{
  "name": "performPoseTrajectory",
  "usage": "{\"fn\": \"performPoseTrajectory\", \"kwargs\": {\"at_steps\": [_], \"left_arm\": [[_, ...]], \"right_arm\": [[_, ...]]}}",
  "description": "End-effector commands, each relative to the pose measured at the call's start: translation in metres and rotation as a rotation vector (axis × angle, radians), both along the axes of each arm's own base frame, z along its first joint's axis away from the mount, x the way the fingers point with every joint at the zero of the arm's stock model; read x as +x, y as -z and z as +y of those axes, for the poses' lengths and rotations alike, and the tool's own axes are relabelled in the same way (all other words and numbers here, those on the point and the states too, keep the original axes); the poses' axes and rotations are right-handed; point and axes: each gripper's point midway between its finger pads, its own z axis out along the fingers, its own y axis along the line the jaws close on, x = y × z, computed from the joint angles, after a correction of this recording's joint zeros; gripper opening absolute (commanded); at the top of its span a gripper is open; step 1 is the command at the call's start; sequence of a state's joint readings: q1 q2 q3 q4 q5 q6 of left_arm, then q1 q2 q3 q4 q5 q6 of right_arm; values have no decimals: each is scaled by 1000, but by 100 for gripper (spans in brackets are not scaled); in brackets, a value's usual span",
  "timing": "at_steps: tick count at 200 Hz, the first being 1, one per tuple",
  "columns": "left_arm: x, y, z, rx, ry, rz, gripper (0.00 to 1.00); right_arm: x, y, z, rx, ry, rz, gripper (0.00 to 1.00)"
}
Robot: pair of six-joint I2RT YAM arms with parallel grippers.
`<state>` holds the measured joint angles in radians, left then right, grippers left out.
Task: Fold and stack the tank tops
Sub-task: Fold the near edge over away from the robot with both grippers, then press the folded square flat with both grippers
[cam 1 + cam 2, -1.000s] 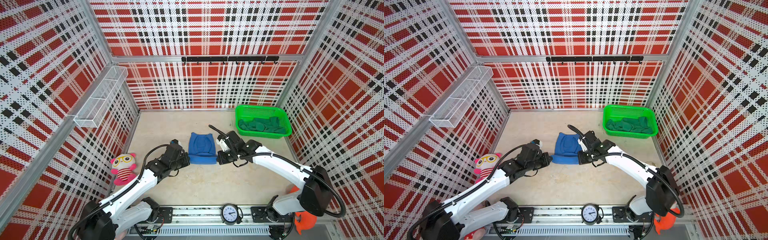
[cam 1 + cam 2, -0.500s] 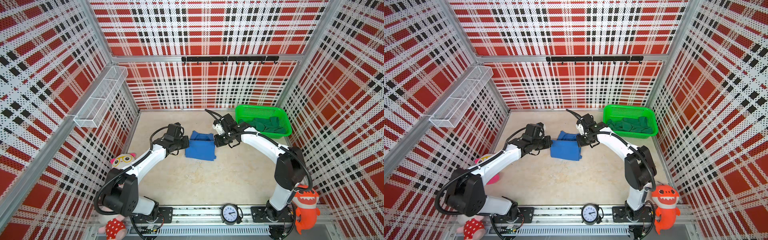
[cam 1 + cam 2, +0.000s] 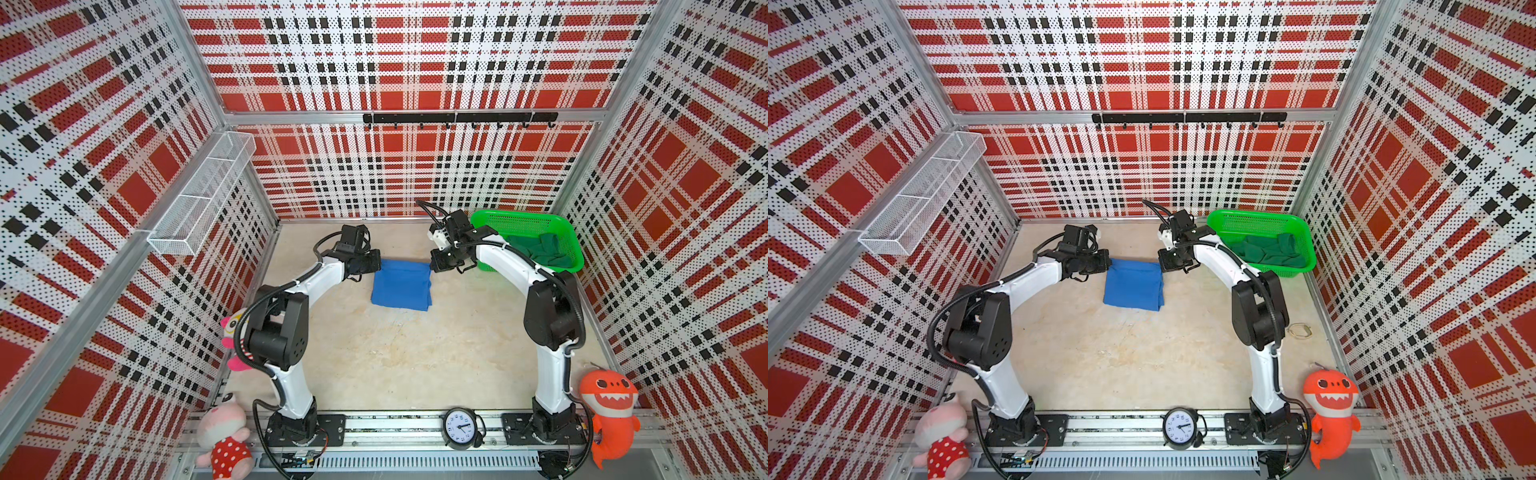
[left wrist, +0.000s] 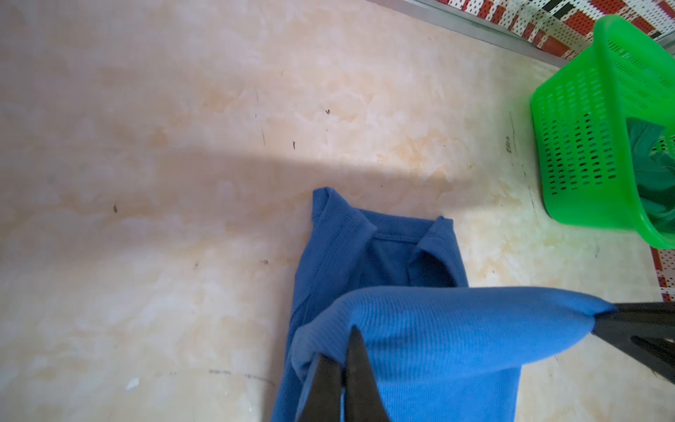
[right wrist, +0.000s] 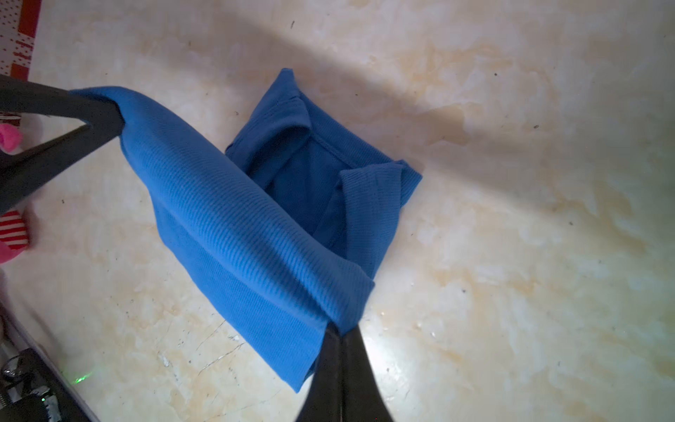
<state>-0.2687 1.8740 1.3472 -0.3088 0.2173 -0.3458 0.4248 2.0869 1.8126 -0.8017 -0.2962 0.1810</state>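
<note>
Walls [image 3: 415, 62] are rocking red-white-black plaid; a royal blue tank top [image 3: 401, 284] is popping mid-frame, a dark green tank top [image 3: 536, 249] is blending into the bright green basket [image 3: 519, 222] upper right.

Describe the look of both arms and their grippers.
The left arm and right arm match: smooth white link shells, bulky black joint housings, and black base plates on an aluminium rail. Black cables loop loosely along each. The left gripper and right gripper have matte black fingers tapering to narrow tips. No markings are legible.
</note>
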Motion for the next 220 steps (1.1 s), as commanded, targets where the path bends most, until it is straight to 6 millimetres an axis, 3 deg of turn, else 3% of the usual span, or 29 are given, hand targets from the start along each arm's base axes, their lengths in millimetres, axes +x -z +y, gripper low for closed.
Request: {"fn": "performPoseTrajectory", "kwargs": {"at_steps": [1,12,17,28,40,57,72,75,87,102,124,162,182,202,220], "left_arm": [[19,10,0,19,22,-16,7],[27,15,0,24,19,-17,32],[35,16,16,23,-12,-19,42],[43,12,20,25,-24,-30,53],[49,-4,28,34,-57,-65,60],[45,-34,37,40,-122,-121,61],[29,-51,30,6,-157,-164,62],[21,-52,13,-7,-135,-168,61],[4,-50,-10,-72,-129,-179,59],[-15,-34,-35,-160,-136,-170,56],[-32,7,-48,-236,-179,-118,53],[-54,74,-20,-188,-284,-38,52],[-56,80,-7,-138,-292,-29,52],[-47,59,-4,-97,-276,-70,52],[-38,28,-12,-57,-234,-101,57]], "right_arm": [[15,14,-1,-11,-30,-2,3],[25,20,-1,-11,-27,-21,21],[30,20,-1,-11,-23,-36,30],[37,16,-1,-10,-15,-69,43],[41,6,-6,-20,15,-109,51],[36,-10,-16,-36,81,-155,52],[20,-21,-11,6,121,-176,48],[14,-20,-8,19,124,-172,46],[-4,-15,8,88,132,-153,40],[-23,-3,29,150,136,-117,34],[-39,22,44,204,173,-68,31],[-52,91,23,163,305,-5,31],[-59,111,12,107,314,21,31],[-56,89,11,107,300,-16,31],[-51,47,16,135,263,-68,35]]}}
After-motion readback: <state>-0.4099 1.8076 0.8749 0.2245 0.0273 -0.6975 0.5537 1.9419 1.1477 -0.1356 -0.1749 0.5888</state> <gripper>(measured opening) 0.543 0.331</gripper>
